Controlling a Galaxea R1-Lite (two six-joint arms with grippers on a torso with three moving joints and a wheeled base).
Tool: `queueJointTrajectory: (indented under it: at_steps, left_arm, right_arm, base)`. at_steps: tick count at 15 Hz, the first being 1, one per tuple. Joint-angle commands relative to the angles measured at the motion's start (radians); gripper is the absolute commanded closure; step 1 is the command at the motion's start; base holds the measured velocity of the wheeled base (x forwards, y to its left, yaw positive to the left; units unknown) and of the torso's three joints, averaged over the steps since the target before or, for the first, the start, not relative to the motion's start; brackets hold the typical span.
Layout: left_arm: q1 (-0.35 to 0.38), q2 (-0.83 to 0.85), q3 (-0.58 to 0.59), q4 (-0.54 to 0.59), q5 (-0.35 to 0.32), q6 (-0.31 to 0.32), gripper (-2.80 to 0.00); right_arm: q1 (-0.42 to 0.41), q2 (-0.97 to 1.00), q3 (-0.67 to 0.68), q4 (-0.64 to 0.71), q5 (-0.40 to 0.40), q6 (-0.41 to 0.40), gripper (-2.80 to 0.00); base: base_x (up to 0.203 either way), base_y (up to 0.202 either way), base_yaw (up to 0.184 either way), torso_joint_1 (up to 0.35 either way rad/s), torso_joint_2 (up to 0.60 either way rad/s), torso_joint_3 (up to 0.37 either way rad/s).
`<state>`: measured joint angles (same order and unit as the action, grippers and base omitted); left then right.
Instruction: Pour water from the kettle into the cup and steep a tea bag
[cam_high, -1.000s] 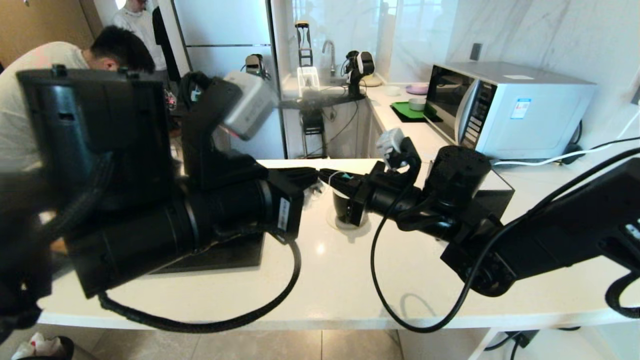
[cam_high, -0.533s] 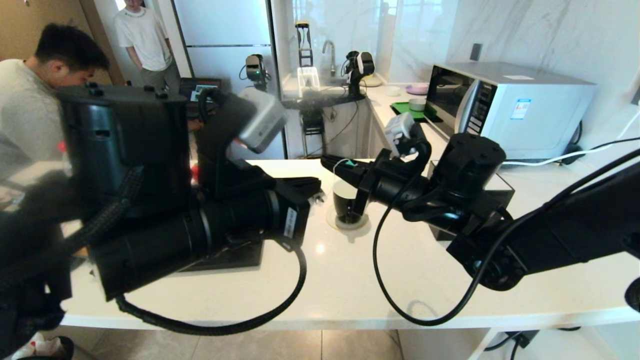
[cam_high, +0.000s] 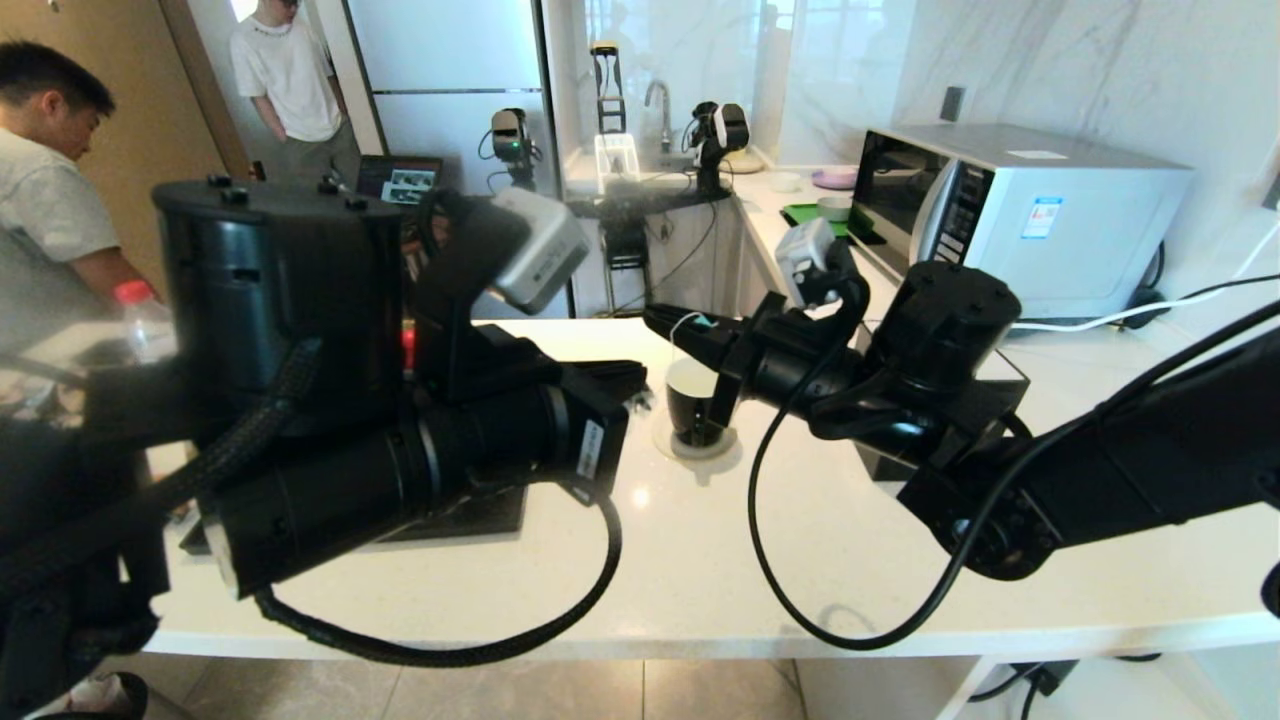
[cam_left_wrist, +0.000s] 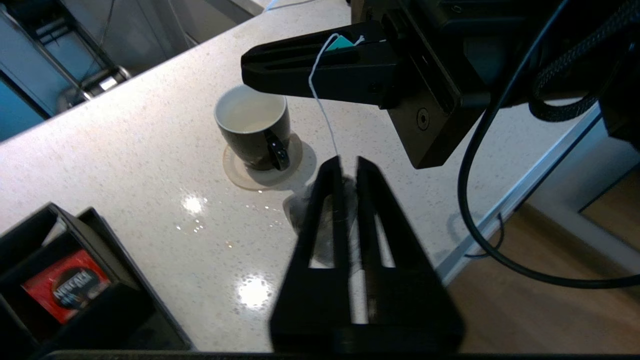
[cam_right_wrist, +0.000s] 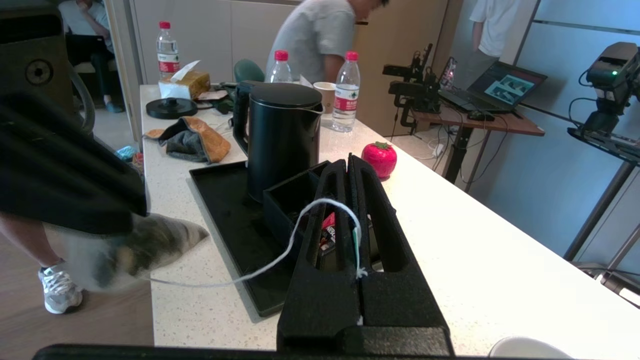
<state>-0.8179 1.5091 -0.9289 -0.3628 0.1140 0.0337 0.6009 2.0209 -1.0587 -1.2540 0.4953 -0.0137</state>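
The tea bag (cam_right_wrist: 140, 250), a greyish pouch, hangs from my left gripper (cam_left_wrist: 348, 162), which is shut on it well above the counter, right of the cup. Its thin white string (cam_left_wrist: 322, 110) runs up to the small tag, pinched in my shut right gripper (cam_right_wrist: 348, 160). In the head view the right gripper (cam_high: 655, 322) reaches in from the right, above and just behind the cup (cam_high: 690, 400). The cup (cam_left_wrist: 252, 125), black with a white inside, stands on a pale coaster (cam_left_wrist: 235, 170). The black kettle (cam_right_wrist: 282, 135) stands on a black tray (cam_right_wrist: 225, 220), apart from both grippers.
A black compartment box (cam_left_wrist: 30, 240) holding a red sachet (cam_left_wrist: 65, 290) sits on the tray. A red strawberry-shaped thing (cam_right_wrist: 379, 159), red-capped bottles (cam_right_wrist: 346, 90), a cloth (cam_right_wrist: 195, 140) and the kettle base (cam_right_wrist: 171, 107) lie beyond. A microwave (cam_high: 1010, 215) stands at the back right.
My right gripper has lifted a little with the tag, away from the cup's mouth. The left arm has shifted to the right. The man at the left has stepped back.
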Motion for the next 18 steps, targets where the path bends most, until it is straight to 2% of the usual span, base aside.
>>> queueJointTrajectory:
  at_steps: [1, 5, 12, 18]
  left_arm:
    - [-0.001, 0.003, 0.001, -0.002, 0.000, 0.002, -2.80]
    - [-0.001, 0.002, 0.012, -0.001, 0.015, 0.003, -2.80]
    - [0.006, -0.002, 0.114, 0.002, 0.180, 0.000, -2.80]
    - [0.053, -0.025, 0.201, -0.001, 0.250, 0.000, -2.80]
  right_arm:
    - [0.000, -0.002, 0.003, -0.010, 0.002, -0.002, 0.00]
    - [0.000, -0.004, 0.005, -0.011, 0.002, 0.000, 0.00]
    - [-0.036, -0.013, 0.006, -0.008, 0.002, -0.002, 0.00]
    - [-0.042, -0.022, 0.008, -0.007, 0.002, -0.002, 0.00]
  base:
    - [0.000, 0.000, 0.000, 0.000, 0.00, 0.000]
    - [0.000, 0.000, 0.000, 0.000, 0.00, 0.000]
    - [0.000, 0.000, 0.000, 0.000, 0.00, 0.000]
    - [0.000, 0.000, 0.000, 0.000, 0.00, 0.000]
